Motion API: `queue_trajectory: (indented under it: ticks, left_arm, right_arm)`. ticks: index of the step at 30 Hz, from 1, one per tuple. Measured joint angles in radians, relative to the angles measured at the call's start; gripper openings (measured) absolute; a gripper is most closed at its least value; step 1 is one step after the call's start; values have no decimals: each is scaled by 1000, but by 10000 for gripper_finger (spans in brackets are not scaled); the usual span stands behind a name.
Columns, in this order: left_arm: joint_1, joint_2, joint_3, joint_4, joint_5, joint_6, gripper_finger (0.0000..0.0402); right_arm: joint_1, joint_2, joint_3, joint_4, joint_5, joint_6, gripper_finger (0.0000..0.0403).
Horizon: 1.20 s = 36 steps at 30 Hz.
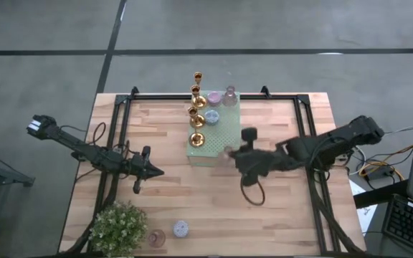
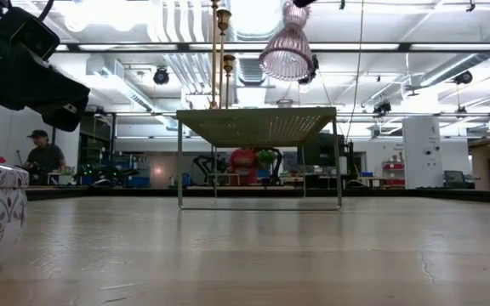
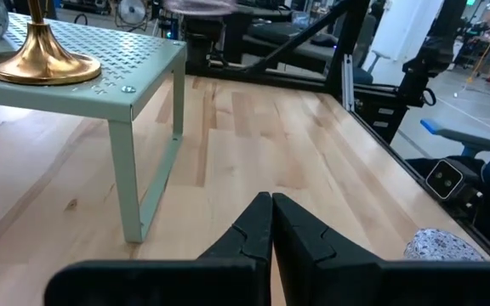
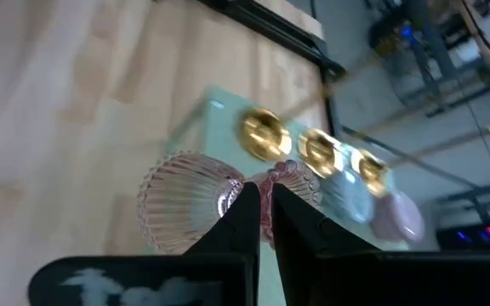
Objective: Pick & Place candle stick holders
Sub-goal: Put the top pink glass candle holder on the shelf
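Pink ribbed glass, a squat candle holder [image 4: 196,211], is pinched at its narrow neck between the closed fingers of the right gripper [image 4: 262,200], which carries it tipped above the near corner of the pale green perforated stand [image 1: 214,132]; in the low view the holder [image 2: 287,51] hangs clear above the stand's top. Beyond the gripper, on that stand, three gold candlesticks [image 1: 196,115] stand in a row along one edge, with a pale-blue holder [image 1: 211,117], a pink holder [image 1: 214,98] and a lilac one [image 1: 229,94] just beside them. Well apart, the left gripper [image 3: 271,208] hovers over the bare wooden table [image 1: 285,208] with its fingers pressed together on nothing. Near the table's front edge sit a potted plant [image 1: 118,228] and two more small holders [image 1: 181,228].
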Motion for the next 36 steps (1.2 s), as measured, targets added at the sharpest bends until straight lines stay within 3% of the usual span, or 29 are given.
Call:
queue_trajectory:
  ticks: [11,22,36]
  left_arm:
    - [-1,0,0,0,0,0,14]
    - [0,0,0,0,0,0,14]
    - [0,0,0,1,0,0,14]
  right_arm:
    - [-222,-59,-7,-32,-14,-113,13]
    - [-458,-59,-19,13,-185,-221,13]
    - [-521,27,-26,47,-178,-301,13]
